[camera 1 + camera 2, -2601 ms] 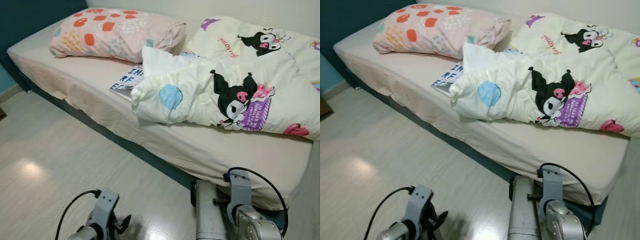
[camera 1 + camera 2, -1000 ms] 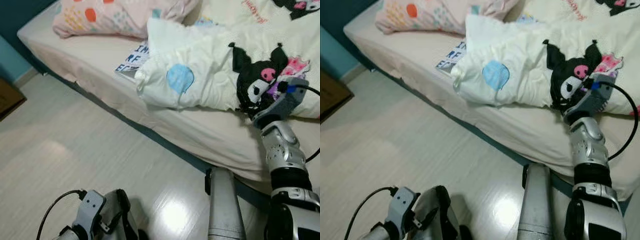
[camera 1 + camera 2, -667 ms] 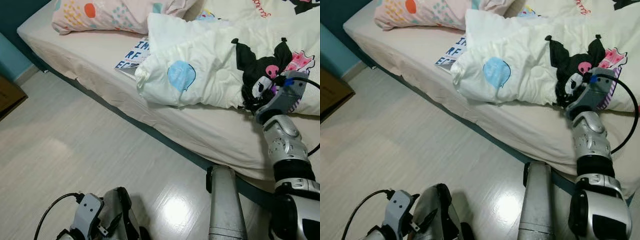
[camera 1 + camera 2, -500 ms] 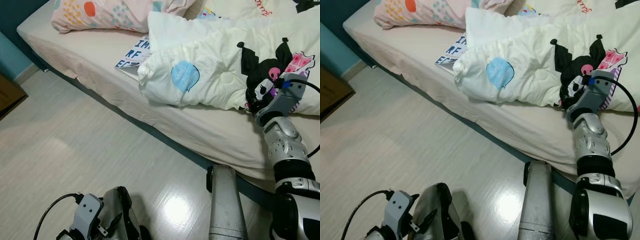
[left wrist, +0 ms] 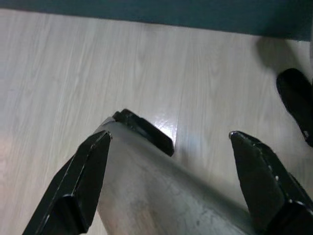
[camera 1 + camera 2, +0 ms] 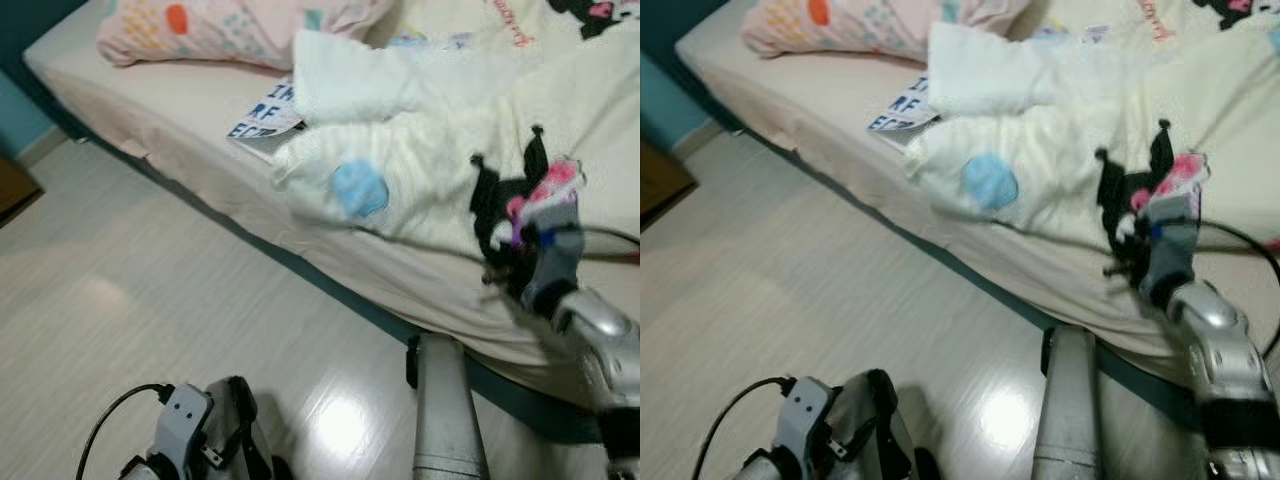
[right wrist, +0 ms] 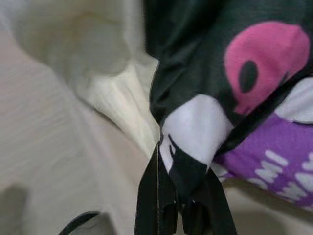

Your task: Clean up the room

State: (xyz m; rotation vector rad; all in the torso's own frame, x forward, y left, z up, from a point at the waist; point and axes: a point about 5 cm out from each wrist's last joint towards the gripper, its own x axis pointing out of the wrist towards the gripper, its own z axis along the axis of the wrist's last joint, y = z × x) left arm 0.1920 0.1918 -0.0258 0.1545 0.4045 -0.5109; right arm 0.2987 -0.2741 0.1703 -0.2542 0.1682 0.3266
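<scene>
The front edge of the quilt [image 7: 195,142] is pinched between the right gripper [image 7: 183,196] fingers, mid bed-making; dragging it flat looks next.

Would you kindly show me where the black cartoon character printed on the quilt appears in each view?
Left eye view: the black cartoon character sits right of centre, just above the right tool.
Right eye view: right of centre, above that tool.
Left wrist view: not in it.
Right wrist view: upper right, its cloth pinched in the tool.
Shared landmark: the pink patch beside the character.
</scene>
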